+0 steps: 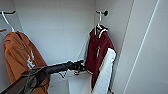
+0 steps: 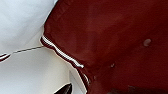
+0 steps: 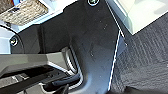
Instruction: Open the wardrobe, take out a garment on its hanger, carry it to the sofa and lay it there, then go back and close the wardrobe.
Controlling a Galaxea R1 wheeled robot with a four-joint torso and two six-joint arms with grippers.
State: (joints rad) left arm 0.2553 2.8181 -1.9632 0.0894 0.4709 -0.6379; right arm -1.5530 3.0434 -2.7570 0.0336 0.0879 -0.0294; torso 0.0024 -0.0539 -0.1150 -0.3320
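The wardrobe [image 1: 62, 30] stands open with two jackets: one orange jacket [image 1: 20, 57] and one maroon garment [image 1: 98, 55], hung long-axis vertical on its hanger [image 1: 99, 21]. It lies just beyond and above the left gripper [image 1: 80, 67], the nearer arm; the fingers are apart

Inside the open white wardrobe [image 1: 62, 30], the maroon varsity jacket [image 1: 98, 53] with white sleeves hangs upright on its thin white hanger [image 1: 99, 22], hooked over a dark peg at the right.
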